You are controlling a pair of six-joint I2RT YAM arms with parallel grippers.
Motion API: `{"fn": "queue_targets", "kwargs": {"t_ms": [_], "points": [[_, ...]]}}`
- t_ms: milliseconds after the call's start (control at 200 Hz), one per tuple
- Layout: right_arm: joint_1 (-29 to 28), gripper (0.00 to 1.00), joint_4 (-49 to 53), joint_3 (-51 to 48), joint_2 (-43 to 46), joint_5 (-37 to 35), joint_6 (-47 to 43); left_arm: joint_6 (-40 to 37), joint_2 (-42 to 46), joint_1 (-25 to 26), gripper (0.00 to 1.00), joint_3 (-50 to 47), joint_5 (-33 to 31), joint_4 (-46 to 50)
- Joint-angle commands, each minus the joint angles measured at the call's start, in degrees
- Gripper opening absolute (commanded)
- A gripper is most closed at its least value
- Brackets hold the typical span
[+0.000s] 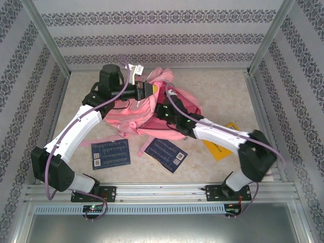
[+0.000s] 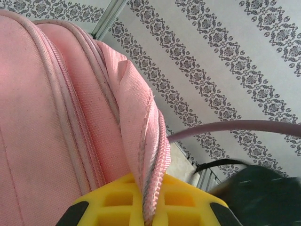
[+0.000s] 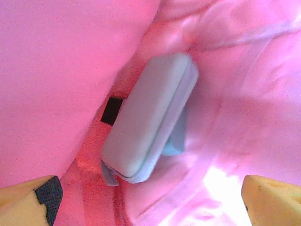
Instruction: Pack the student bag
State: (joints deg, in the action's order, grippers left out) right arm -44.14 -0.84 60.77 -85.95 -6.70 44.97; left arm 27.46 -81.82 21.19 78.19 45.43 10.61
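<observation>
The pink student bag (image 1: 135, 112) lies at the table's middle with its mouth held up. My left gripper (image 1: 150, 89) is shut on the bag's zipper edge (image 2: 151, 155); the yellow fingers (image 2: 117, 200) pinch that rim between them. My right gripper (image 1: 164, 110) reaches into the bag's opening. In the right wrist view its jaws stand wide apart, open, one yellow fingertip (image 3: 28, 197) at each lower corner. Between and beyond them a pale blue-grey zip case (image 3: 150, 117) lies inside against the pink lining (image 3: 56, 70), free of the fingers.
Two dark blue notebooks (image 1: 110, 153) (image 1: 164, 153) lie on the table in front of the bag. A yellow flat item (image 1: 219, 147) sits partly under the right arm. Patterned walls and metal posts (image 1: 46, 36) enclose the table.
</observation>
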Motion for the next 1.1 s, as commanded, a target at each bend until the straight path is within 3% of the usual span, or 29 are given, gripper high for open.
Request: {"fn": "queue_targets", "kwargs": {"t_ms": [0,80,150,285,375,525,590,759,984,1094], "points": [[-0.6,0.98,17.0,-1.3,7.0,-13.9,-12.8,-1.5,0.5,-1.7,0.0,0.6,-4.2,-4.2],[-0.8,0.98,21.5,-3.5,12.1,-20.3,-17.0,-1.8,0.4,-2.1,0.0,0.7,-5.6,-3.2],[0.3,0.98,20.2,-7.5,17.5,-20.4,-17.8,-1.8,0.2,-2.3,0.0,0.8,-6.2,-2.8],[9.0,0.98,25.0,-11.2,24.1,-7.9,-15.8,-3.5,-0.2,-2.6,0.0,1.2,-9.6,-0.3],[10.1,0.98,27.7,-12.0,24.6,-4.0,-18.4,-4.7,-1.0,-2.6,0.0,1.6,-12.1,1.8],[12.4,0.98,16.4,-20.5,28.8,8.4,-17.2,-4.7,-2.7,-3.2,0.0,1.7,-14.0,2.7],[15.1,0.97,15.8,-19.9,25.7,14.6,-16.9,-4.1,-3.4,-4.1,0.0,1.6,-15.0,3.0],[13.1,0.97,19.7,-14.1,15.5,15.9,-23.5,1.6,-4.0,-8.8,0.0,-0.6,-15.3,-0.7],[4.6,0.98,33.8,3.3,-4.7,2.9,-34.8,11.5,-5.8,-14.8,0.0,-3.8,-8.7,-9.6],[3.2,0.98,35.9,10.5,-12.4,3.2,-37.7,14.2,-6.1,-16.3,0.0,-4.6,-7.2,-12.0]]}}
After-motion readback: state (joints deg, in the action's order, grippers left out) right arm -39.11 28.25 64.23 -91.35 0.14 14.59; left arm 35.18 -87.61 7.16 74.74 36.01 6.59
